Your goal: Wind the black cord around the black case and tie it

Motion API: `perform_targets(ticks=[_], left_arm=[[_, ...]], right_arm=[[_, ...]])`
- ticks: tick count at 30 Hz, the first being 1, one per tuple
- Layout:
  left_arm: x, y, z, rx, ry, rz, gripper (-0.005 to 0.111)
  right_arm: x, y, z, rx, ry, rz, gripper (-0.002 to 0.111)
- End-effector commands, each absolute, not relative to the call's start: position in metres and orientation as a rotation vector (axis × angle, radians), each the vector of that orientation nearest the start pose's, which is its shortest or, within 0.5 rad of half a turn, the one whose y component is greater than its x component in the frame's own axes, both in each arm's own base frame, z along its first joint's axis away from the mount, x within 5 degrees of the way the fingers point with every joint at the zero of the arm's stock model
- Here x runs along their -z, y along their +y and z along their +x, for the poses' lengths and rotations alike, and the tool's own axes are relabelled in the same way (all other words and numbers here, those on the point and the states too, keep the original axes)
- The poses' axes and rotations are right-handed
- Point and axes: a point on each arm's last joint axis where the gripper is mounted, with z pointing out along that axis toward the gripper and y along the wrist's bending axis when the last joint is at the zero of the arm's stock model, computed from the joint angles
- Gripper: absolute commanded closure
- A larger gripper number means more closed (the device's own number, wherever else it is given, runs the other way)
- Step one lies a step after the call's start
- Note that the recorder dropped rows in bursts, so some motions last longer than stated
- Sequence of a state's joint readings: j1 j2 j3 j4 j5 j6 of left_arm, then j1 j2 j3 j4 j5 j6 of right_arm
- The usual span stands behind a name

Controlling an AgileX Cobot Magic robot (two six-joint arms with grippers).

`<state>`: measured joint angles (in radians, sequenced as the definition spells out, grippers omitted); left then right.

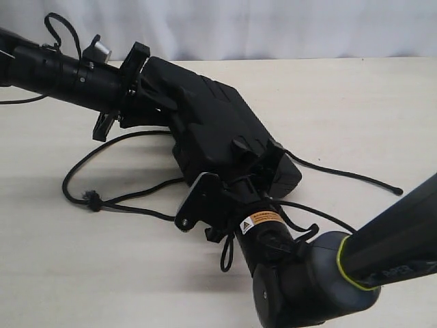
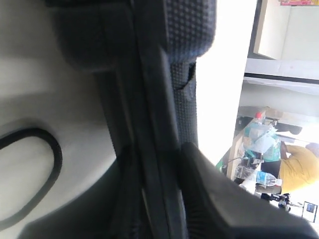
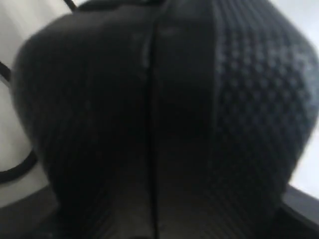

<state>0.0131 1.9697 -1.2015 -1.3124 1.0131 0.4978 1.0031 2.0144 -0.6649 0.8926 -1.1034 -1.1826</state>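
Black plastic fills both wrist views because each gripper is clamped on the black case (image 1: 205, 116): the left gripper (image 1: 153, 92) on its far-left end, the right gripper (image 1: 258, 156) on its near-right end. They seem to hold it tilted over the table (image 1: 355, 109) so rope can pass beneath. The black cord (image 1: 75, 167) lies slack under the case, with its frayed knot (image 1: 92, 200) near-left and its sealed tip (image 1: 398, 192) out to the right.

You're looking at a flat matte black plastic case (image 1: 212, 123); up close its shell carries a fine grid of small dots. The thin braided black cord (image 1: 93, 200) is equally matte against the pale cream counter (image 1: 369, 102). Near the counter's front edge, the warning label (image 1: 260, 222) is orange and white, and the joint ring (image 1: 341, 266) is yellow-green.
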Motion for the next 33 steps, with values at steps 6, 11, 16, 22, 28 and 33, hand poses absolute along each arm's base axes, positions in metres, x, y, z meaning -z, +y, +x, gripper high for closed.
perform_targets(ticks=[6, 11, 16, 22, 28, 33], left_arm=[[-0.193, -0.073, 0.378, 1.402, 2.453, 0.010, 0.106], [-0.190, -0.068, 0.375, 1.304, 2.457, 0.216, 0.055], [-0.250, -0.039, 0.361, 0.610, 2.494, 1.206, 0.056], [-0.198, -0.098, 0.332, 0.181, 2.399, 2.037, 0.056], [-0.143, -0.109, 0.311, -0.128, 2.141, 2.205, 0.056], [-0.122, -0.106, 0.305, -0.174, 2.078, 2.141, 0.056]], right_arm=[[-0.108, 0.230, 0.223, 0.487, 1.589, -0.937, 0.102], [-0.107, 0.227, 0.224, 0.383, 1.686, -0.749, 0.102], [-0.122, 0.223, 0.224, 0.353, 1.704, -0.646, 0.102], [-0.124, 0.222, 0.224, 0.355, 1.710, -0.625, 0.102], [-0.124, 0.221, 0.224, 0.359, 1.719, -0.615, 0.102], [-0.124, 0.221, 0.224, 0.362, 1.723, -0.610, 0.102]])
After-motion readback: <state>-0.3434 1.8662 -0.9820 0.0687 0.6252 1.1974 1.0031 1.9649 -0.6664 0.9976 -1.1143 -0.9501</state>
